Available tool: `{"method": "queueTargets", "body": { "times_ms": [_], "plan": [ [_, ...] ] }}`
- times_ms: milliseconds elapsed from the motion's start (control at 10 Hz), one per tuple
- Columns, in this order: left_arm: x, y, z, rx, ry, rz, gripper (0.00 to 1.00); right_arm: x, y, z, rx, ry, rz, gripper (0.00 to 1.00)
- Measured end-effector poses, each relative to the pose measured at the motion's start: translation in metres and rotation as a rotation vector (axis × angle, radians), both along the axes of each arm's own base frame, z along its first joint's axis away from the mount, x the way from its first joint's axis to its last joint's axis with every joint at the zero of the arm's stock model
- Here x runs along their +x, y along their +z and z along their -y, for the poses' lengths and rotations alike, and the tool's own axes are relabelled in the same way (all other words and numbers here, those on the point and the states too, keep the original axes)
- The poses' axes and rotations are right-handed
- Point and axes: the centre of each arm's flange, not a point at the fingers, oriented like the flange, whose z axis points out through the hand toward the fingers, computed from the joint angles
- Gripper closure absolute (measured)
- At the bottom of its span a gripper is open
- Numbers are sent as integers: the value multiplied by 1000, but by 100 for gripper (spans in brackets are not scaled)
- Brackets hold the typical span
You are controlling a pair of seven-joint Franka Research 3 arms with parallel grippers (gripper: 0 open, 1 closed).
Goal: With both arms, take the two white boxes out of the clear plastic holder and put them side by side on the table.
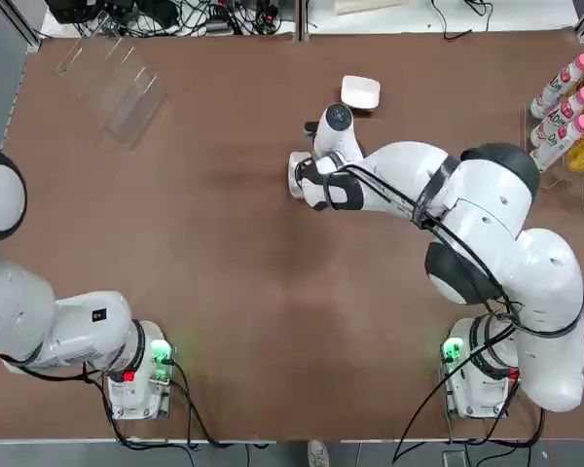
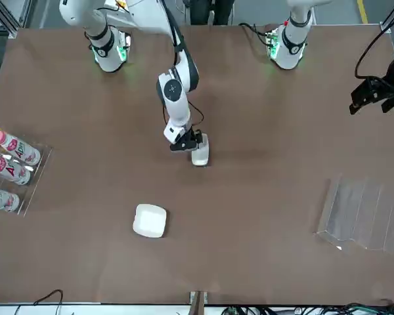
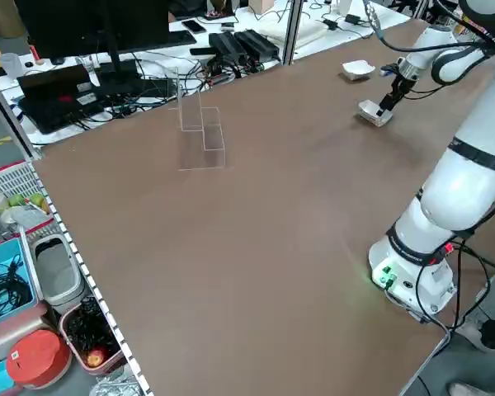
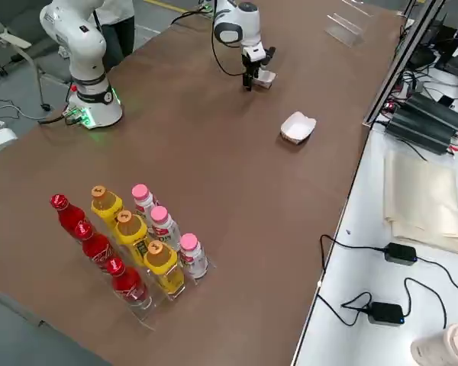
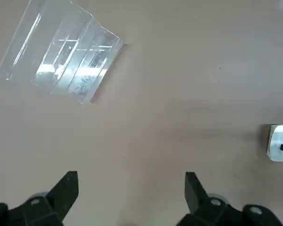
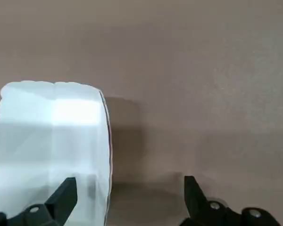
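The clear plastic holder (image 1: 112,83) lies at the far left of the table (image 1: 224,292) with nothing in its slots; the left wrist view also shows the holder (image 5: 61,56). One white box (image 1: 360,92) lies flat at the far middle. The other white box (image 1: 294,173) stands on edge near the table's centre. My right gripper (image 1: 307,185) is low beside it and open. In the right wrist view that box (image 6: 47,136) sits off to one side, with one finger (image 6: 61,197) in front of its lower edge. My left gripper (image 2: 371,95) hangs high at the left side, open and holding nothing.
A clear rack of pink-capped, yellow and red bottles (image 1: 565,107) stands at the table's right edge. Cables and equipment (image 1: 214,15) lie beyond the far edge. Both arm bases (image 1: 136,375) sit at the near edge.
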Motion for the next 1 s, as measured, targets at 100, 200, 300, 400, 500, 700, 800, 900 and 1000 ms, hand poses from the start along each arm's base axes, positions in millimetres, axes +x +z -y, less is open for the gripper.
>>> {"method": "queueTargets", "body": {
  "times_ms": [100, 200, 300, 400, 500, 700, 800, 900, 1000],
  "plan": [
    [0, 0, 0, 0, 0, 0, 0, 0, 0, 0, 2, -5, -1, 0],
    [0, 0, 0, 0, 0, 0, 0, 0, 0, 0, 7, -13, -5, 0],
    [0, 0, 0, 0, 0, 0, 0, 0, 0, 0, 12, -21, -7, 0],
    [0, 0, 0, 0, 0, 0, 0, 0, 1, 0, 15, -25, -8, 1],
    [0, 0, 0, 0, 0, 0, 0, 0, 1, -1, 17, -28, -7, 2],
    [0, 0, 0, 0, 0, 0, 0, 1, 2, -1, 20, -35, -6, 12],
    [0, 0, 0, 0, 0, 0, 0, 2, 3, -1, 23, -42, -5, 19],
    [0, 0, 0, 0, 0, 0, 0, 4, 5, -1, 29, -48, -4, 23],
    [0, 0, 0, 0, 0, 0, 0, 5, 6, -2, 39, -65, -5, 29]
  ]
}}
